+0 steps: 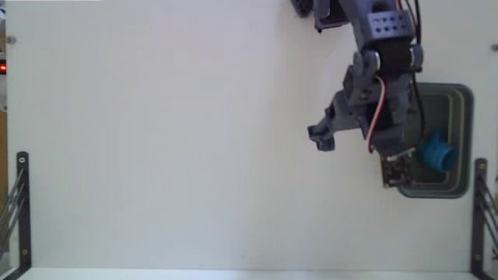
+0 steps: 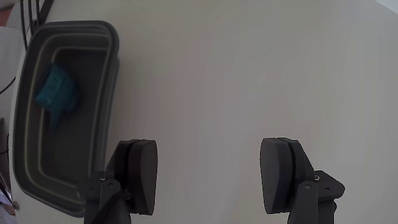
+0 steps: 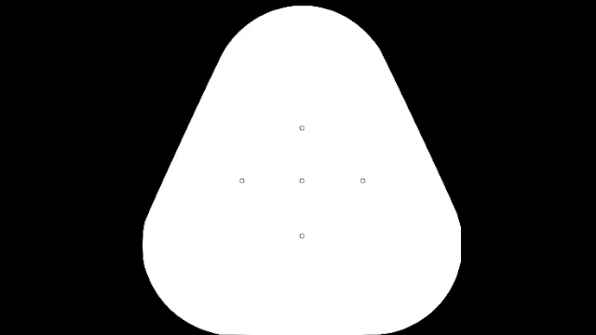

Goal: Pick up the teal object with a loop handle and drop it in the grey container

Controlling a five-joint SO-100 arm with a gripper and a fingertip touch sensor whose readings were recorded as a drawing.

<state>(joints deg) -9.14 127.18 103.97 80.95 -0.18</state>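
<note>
We see a plain white table (image 1: 171,155) with no pattern. At its right edge in the fixed view, the grey container (image 1: 461,101) is grey-green with a lighter grey rim. The teal object with a loop handle (image 2: 57,92) is solid teal-blue. We note dark grey-blue arm parts, a red wire (image 1: 379,105), and matte black gripper (image 2: 208,177) fingers (image 2: 142,168).

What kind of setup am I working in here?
Likely a hobby or lab tabletop rig: a plain white table, black metal brackets at its edges, and only a grey container holding the teal cup.
</note>
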